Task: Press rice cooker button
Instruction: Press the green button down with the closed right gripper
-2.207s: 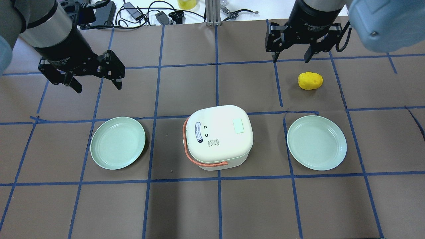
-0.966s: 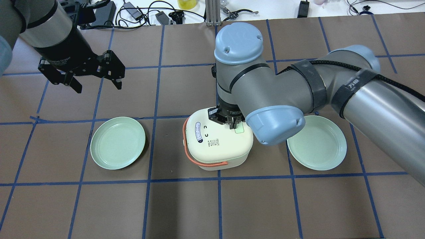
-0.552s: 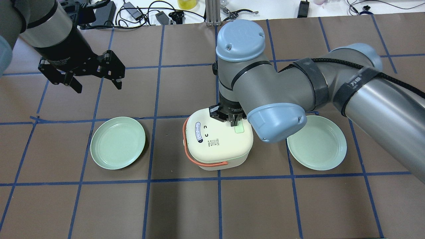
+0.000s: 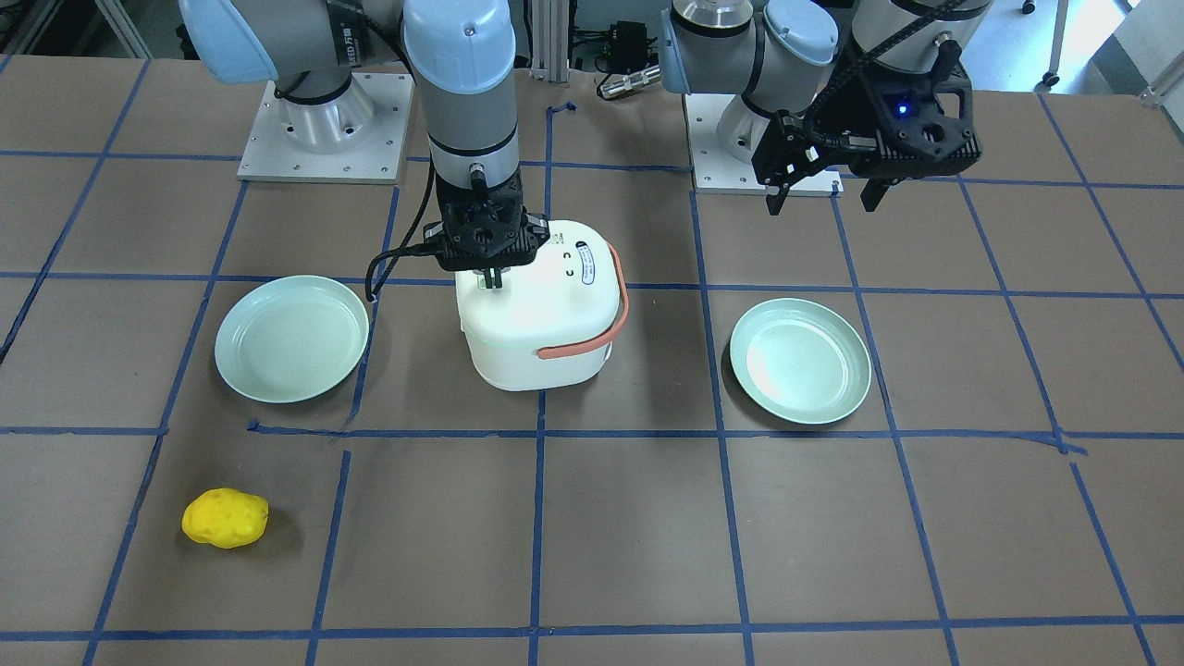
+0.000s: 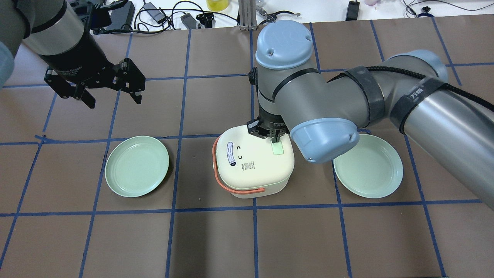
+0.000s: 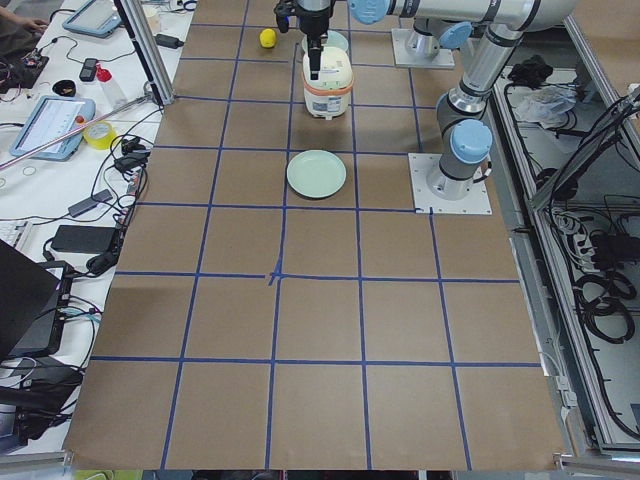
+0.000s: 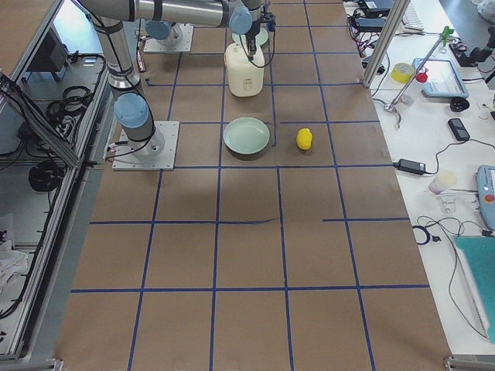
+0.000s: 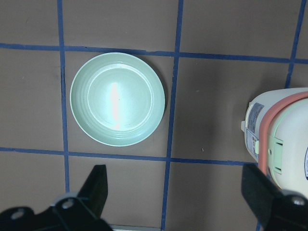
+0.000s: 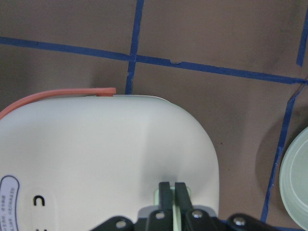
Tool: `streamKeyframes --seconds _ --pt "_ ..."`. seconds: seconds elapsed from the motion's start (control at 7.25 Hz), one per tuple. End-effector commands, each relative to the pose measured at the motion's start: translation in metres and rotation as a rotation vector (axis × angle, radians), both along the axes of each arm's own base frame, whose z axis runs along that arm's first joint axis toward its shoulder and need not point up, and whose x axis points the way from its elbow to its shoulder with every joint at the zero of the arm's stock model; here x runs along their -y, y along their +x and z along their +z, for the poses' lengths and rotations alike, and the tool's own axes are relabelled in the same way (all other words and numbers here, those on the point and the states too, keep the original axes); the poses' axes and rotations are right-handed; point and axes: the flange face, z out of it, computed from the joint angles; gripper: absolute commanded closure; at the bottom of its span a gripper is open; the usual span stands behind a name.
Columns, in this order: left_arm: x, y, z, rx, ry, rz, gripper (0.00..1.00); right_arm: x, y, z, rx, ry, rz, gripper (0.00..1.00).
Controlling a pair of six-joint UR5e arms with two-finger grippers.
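The white rice cooker (image 5: pixel 251 166) with an orange handle stands mid-table. It also shows in the front view (image 4: pixel 536 324) and the right wrist view (image 9: pixel 96 154). Its pale green button (image 5: pixel 278 149) sits on the lid. My right gripper (image 5: pixel 274 139) is shut and points straight down. Its tips are at the button's edge farthest from the robot, seen in the right wrist view (image 9: pixel 172 190) and the front view (image 4: pixel 490 277). I cannot tell how hard it bears down. My left gripper (image 5: pixel 115 103) is open and empty, hovering over the table behind the left plate.
Two pale green plates flank the cooker, one on its left (image 5: pixel 137 166) and one on its right (image 5: pixel 367 166). A yellow lumpy object (image 4: pixel 225 518) lies on the operators' side, hidden by the right arm in the overhead view. Cables and tools lie along the far table edge.
My right arm swung in over the cooker with its gripper now shut. In the last second its tips shifted slightly onto the green button. The left arm has not moved.
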Motion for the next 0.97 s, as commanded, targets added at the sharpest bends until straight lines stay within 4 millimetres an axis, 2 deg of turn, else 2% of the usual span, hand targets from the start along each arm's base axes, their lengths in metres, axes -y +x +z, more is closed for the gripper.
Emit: streamKeyframes --seconds 0.0,0.83 --pt "0.0000 0.0000 0.0000 0.000 0.000 0.000 0.00 -0.0003 -0.0007 -0.0011 -0.011 -0.003 0.003 0.83" --pt "0.0000 0.0000 0.0000 0.000 0.000 0.000 0.00 -0.0022 0.0000 -0.0043 -0.011 0.011 0.005 0.82"
